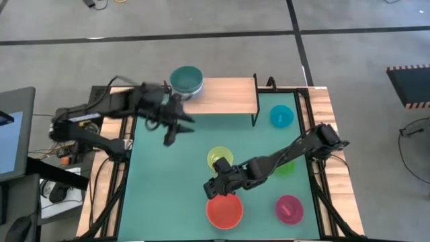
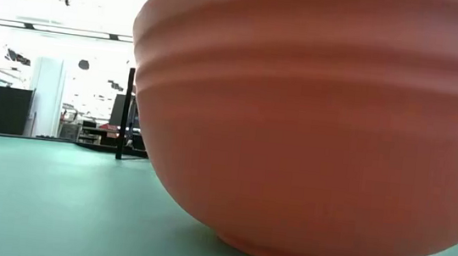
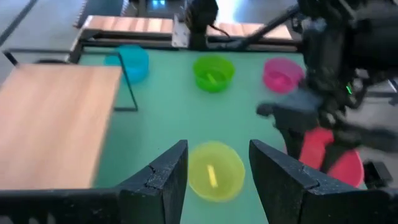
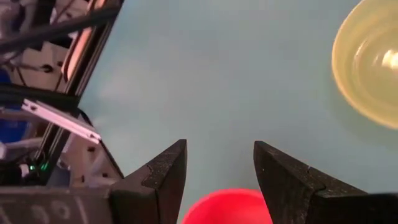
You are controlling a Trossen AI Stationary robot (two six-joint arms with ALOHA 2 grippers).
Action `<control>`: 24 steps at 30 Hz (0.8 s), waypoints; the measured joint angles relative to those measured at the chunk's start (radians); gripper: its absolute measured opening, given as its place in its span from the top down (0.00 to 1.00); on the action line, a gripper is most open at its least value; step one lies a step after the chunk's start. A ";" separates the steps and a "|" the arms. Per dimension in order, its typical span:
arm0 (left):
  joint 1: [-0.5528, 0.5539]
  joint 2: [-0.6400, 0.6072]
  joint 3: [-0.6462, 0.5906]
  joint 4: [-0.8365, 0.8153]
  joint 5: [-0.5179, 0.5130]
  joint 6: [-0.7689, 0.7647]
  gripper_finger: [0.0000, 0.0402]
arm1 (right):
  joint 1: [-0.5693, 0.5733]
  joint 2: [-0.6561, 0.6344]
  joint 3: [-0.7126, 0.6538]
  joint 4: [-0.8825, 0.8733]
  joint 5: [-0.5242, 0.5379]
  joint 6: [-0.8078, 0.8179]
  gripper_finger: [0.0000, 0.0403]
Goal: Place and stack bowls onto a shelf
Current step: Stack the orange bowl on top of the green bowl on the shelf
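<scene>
The left gripper [image 1: 176, 128] hangs open beside the shelf [image 1: 225, 96], where a dark teal bowl [image 1: 186, 79] tops the stack; the right gripper [image 1: 213, 190], open and empty, hovers above the red bowl [image 1: 224, 212] on the worktop [image 1: 168, 181].

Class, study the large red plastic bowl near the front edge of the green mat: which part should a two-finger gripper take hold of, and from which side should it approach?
Grip the rim of the large red plastic bowl, one finger inside the wall and one outside, coming from above. It sits upright with its mouth open upward, and its body looks too wide to span. The open right gripper hangs just beside its far rim, so that edge is probably handiest.
</scene>
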 joint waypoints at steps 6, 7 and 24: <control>-0.114 -0.243 -0.317 0.162 -0.095 -0.142 0.61 | -0.010 0.000 0.003 -0.005 -0.032 0.018 0.48; -0.130 -0.283 -0.363 0.177 -0.103 -0.169 0.61 | -0.018 0.000 0.003 -0.005 -0.033 0.018 0.48; -0.375 -0.743 -0.893 0.234 -0.173 -0.543 0.61 | -0.055 0.002 0.003 0.063 -0.049 -0.147 0.48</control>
